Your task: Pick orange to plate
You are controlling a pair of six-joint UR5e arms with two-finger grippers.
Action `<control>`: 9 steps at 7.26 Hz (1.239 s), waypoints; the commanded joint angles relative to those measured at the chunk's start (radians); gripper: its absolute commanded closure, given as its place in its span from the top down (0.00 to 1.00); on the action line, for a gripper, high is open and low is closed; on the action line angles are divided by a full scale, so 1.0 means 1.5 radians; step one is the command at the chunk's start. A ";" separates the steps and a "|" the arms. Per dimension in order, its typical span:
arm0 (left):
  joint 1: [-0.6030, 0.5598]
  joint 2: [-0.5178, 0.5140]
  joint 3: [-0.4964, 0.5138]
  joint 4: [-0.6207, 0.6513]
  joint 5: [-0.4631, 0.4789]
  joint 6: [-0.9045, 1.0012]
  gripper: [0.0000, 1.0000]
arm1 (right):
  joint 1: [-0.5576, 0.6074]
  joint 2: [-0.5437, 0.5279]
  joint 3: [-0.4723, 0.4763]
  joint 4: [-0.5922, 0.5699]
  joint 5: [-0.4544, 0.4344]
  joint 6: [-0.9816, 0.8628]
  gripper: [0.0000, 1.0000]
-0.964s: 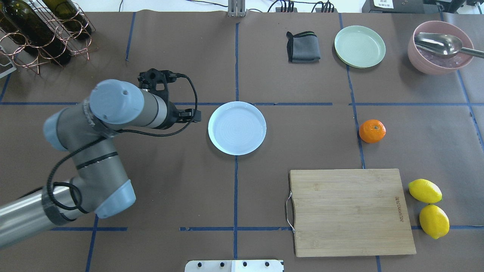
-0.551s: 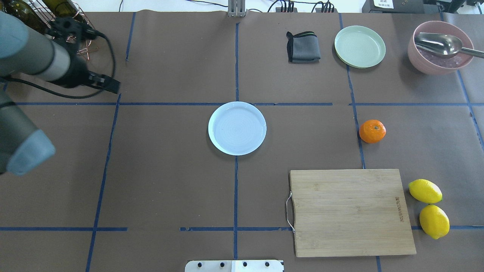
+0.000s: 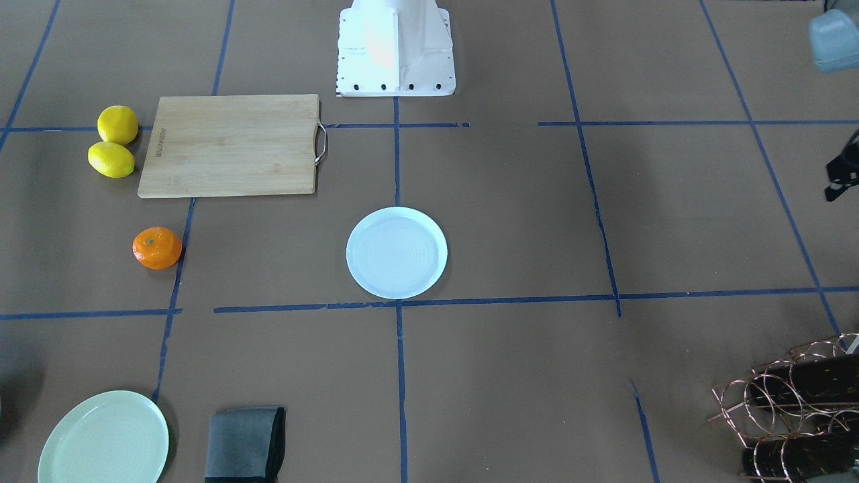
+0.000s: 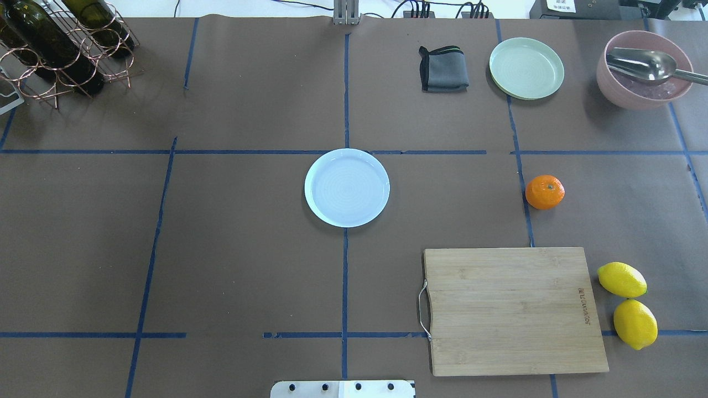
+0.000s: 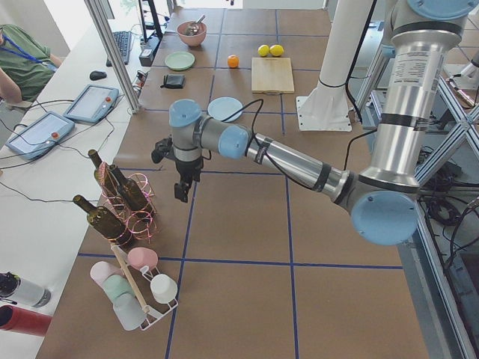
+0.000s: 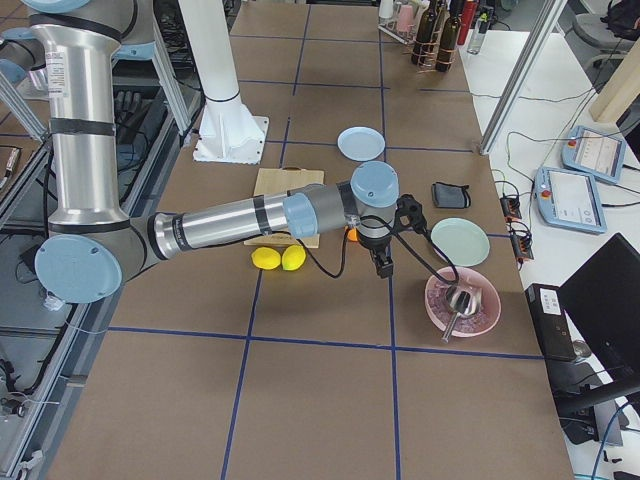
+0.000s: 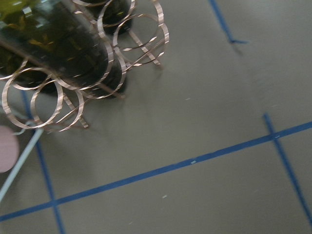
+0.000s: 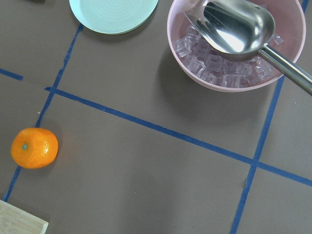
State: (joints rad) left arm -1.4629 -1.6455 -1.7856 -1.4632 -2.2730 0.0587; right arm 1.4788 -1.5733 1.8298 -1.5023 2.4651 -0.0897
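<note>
Well, the orange [image 4: 545, 192] sat on the brown table [image 4: 232, 249], right on a blue tape line. From above, it was at 3 o'clock from the pale blue plate [image 4: 347, 187], and the two were well apart. The plate had nothing on it. Nothing was touching the orange.

The wooden board [image 4: 514, 309] lay at 6 o'clock from the orange. Two lemons [image 4: 621, 279] lay just beside the board, at its 3 o'clock side, and they touched each other. The green plate [image 4: 526, 68] was at 12 o'clock from the orange. A folded gray cloth [image 4: 443, 69] lay at 9 o'clock from the green plate. A pink bowl [image 4: 608, 88] stood at 3 o'clock from it, with a shiny metal scoop [image 4: 641, 63] resting inside. The camera on the right wrist showed clear ice cubes in that bowl, and the orange at 8 o'clock in its picture.

The right gripper [image 6: 383, 266] hung over the table near the orange and the pink bowl. I could only see it from the side, so I cannot tell if its claw was apart or together.

The left gripper [image 5: 182, 193] hung over the table near the wire rack [image 5: 123, 198] of bottles, far from the orange. Its claw was apart.
</note>
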 commanded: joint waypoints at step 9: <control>-0.110 0.123 0.008 -0.006 -0.030 0.108 1.00 | -0.420 0.020 0.006 0.258 -0.335 0.534 1.00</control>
State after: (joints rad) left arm -1.6273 -1.4624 -1.7688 -1.4726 -2.3178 0.2201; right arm 0.9485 -1.5444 1.8494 -1.1522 2.0595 0.6181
